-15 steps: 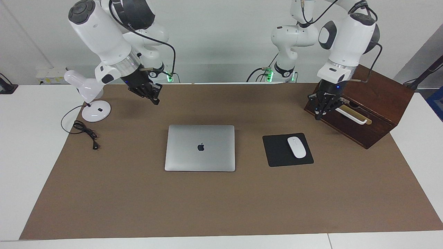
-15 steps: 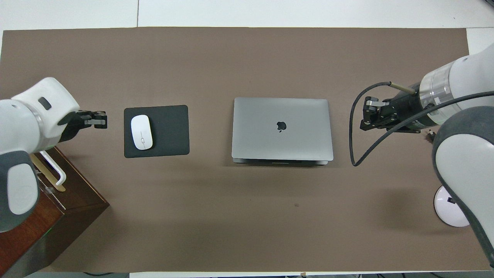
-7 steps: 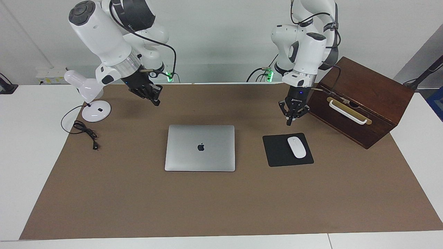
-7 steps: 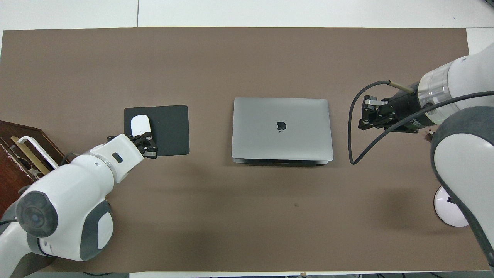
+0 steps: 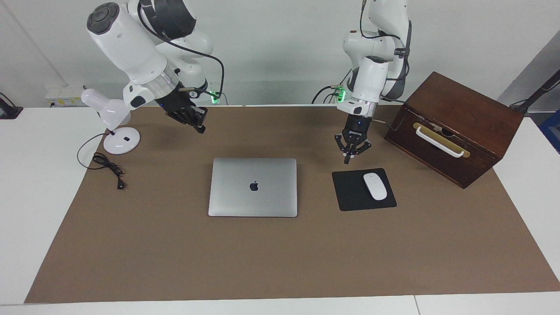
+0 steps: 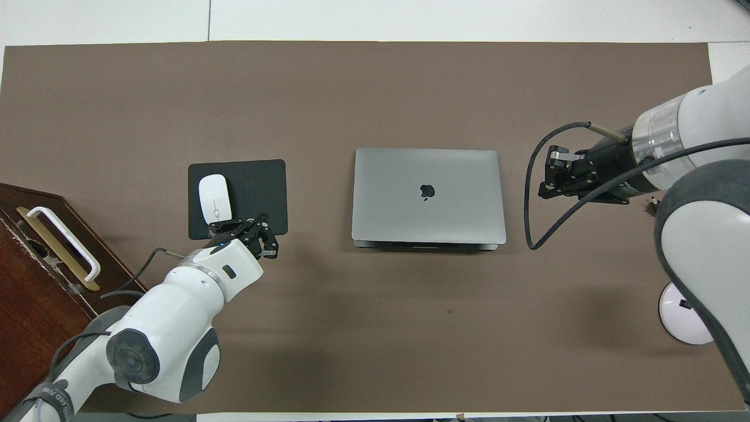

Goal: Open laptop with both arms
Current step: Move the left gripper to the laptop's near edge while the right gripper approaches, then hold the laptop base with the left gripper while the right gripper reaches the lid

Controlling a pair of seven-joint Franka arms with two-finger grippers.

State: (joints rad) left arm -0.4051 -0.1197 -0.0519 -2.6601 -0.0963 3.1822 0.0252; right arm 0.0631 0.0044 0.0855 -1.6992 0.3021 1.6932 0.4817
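Note:
The silver-grey laptop lies closed and flat on the brown mat, its apple logo up; it also shows in the overhead view. My left gripper points down with its fingers shut and empty, over the mat at the mouse pad's edge nearer to the robots, apart from the laptop; it also shows in the overhead view. My right gripper hangs tilted in the air over the mat beside the laptop, toward the right arm's end of the table; it also shows in the overhead view. Neither gripper touches the laptop.
A black mouse pad with a white mouse lies beside the laptop, toward the left arm's end. A dark wooden box with a white handle stands at that end. A white desk lamp and its cable are at the right arm's end.
My left arm has swung from the wooden box toward the laptop, and its gripper has come down by the mouse pad. My right gripper has barely moved.

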